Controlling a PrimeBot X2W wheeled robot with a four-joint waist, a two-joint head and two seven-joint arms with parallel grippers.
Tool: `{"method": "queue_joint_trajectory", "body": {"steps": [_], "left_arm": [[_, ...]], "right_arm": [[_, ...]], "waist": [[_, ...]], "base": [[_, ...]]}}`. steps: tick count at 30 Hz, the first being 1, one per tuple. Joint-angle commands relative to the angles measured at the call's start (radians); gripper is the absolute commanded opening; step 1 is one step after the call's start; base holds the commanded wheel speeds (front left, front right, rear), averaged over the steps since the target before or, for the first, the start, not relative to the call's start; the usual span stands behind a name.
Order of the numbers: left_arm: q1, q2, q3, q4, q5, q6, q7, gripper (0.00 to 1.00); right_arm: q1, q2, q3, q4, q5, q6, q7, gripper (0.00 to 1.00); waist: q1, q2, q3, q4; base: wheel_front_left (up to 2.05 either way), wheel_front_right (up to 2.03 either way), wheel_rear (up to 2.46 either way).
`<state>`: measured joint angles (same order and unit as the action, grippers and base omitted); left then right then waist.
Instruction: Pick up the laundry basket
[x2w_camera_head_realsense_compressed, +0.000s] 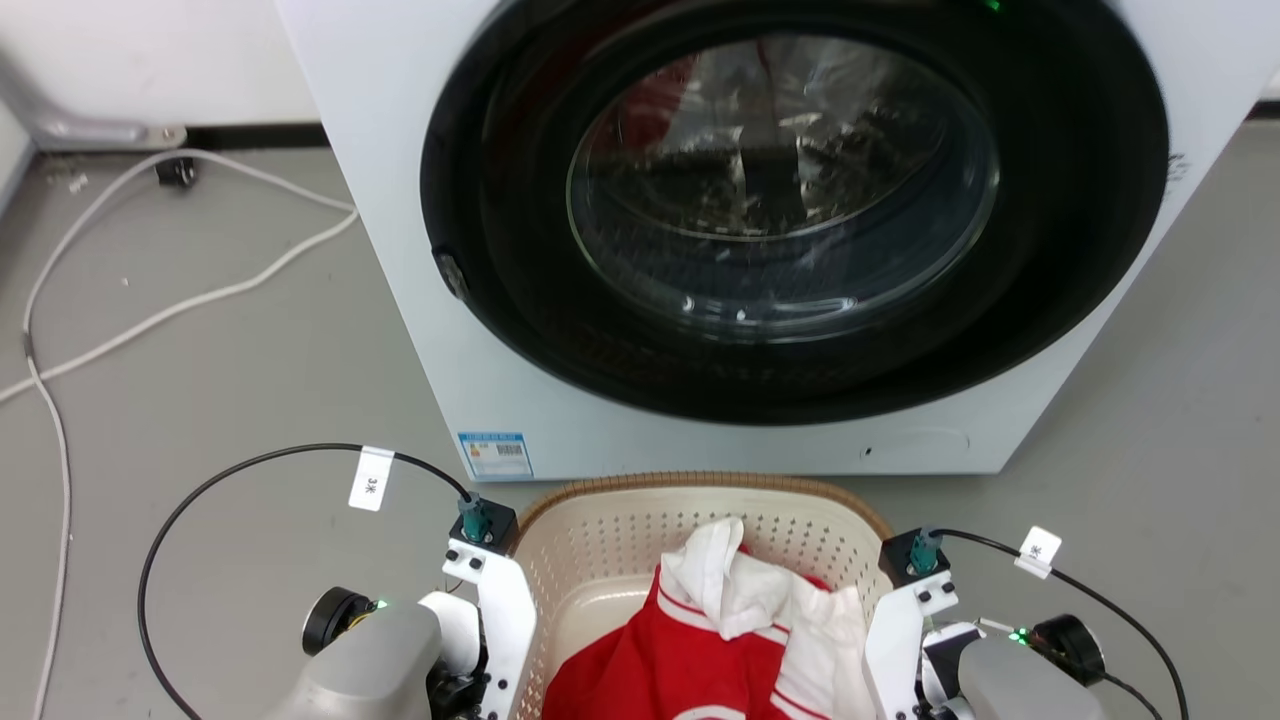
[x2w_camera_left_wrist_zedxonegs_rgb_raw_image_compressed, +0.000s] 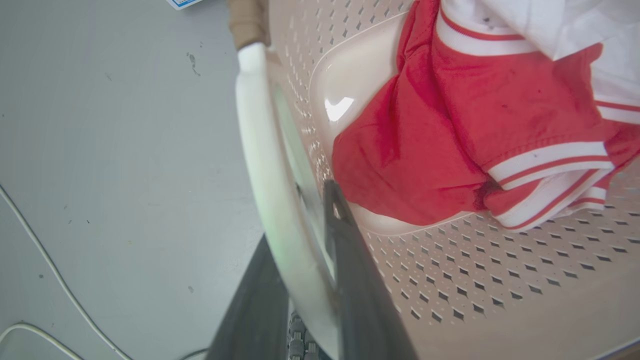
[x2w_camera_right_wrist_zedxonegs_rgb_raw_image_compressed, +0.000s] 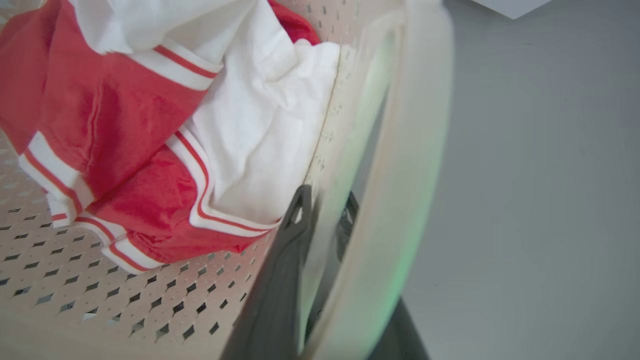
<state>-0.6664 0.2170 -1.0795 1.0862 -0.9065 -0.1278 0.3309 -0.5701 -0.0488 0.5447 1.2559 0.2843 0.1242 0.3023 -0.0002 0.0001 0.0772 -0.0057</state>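
- the laundry basket (x2w_camera_head_realsense_compressed: 600, 540) sits low in the head view, just in front of the washing machine (x2w_camera_head_realsense_compressed: 400, 300) and between the two arms; red and white clothes (x2w_camera_head_realsense_compressed: 720, 630) lie loose inside it
- the left gripper (x2w_camera_left_wrist_zedxonegs_rgb_raw_image_compressed: 300, 220) has one dark finger inside the basket wall and one outside, with the pale handle bar of that side between them; the gap is narrow and the fingers seem to press on the bar, so i judge it is holding the basket
- the right gripper (x2w_camera_right_wrist_zedxonegs_rgb_raw_image_compressed: 325, 200) does the same on the opposite side; its inner finger lies along the wall beside the white cloth, and its outer finger shows through the handle opening; it also looks closed on the handle
- i think both sides are taken because the basket is wide and loaded; one grip alone would let it tip and the clothes slide, while two equal grips keep it level
- whether the basket is off the floor (x2w_camera_head_realsense_compressed: 220, 350) i cannot tell
- the floor is smooth and grey with small marks; a white cable (x2w_camera_head_realsense_compressed: 150, 310) runs over it at the left, well apart from the basket
- the round dark door (x2w_camera_head_realsense_compressed: 790, 200) of the machine is closed and near the far rim; a lift should go up and a little back, in my opinion
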Motion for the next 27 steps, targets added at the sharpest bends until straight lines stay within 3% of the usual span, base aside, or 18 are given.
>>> {"method": "queue_joint_trajectory", "body": {"steps": [1, 27], "left_arm": [[-0.041, 0.006, -0.012, -0.013, -0.011, -0.003, 0.003, 0.0], [-0.062, 0.021, -0.151, 0.008, -0.147, -0.003, 0.058, 0.0]], "right_arm": [[0.033, -0.003, 0.032, 0.009, 0.008, 0.012, 0.027, 0.0], [0.007, -0.042, 0.224, -0.003, 0.209, 0.012, 0.092, 0.0]], "waist": [[0.0002, -0.0001, -0.038, -0.004], [0.0002, -0.0001, -0.128, -0.007]], "base": [[0.0, 0.0, 0.0], [0.0, 0.0, 0.0]]}}
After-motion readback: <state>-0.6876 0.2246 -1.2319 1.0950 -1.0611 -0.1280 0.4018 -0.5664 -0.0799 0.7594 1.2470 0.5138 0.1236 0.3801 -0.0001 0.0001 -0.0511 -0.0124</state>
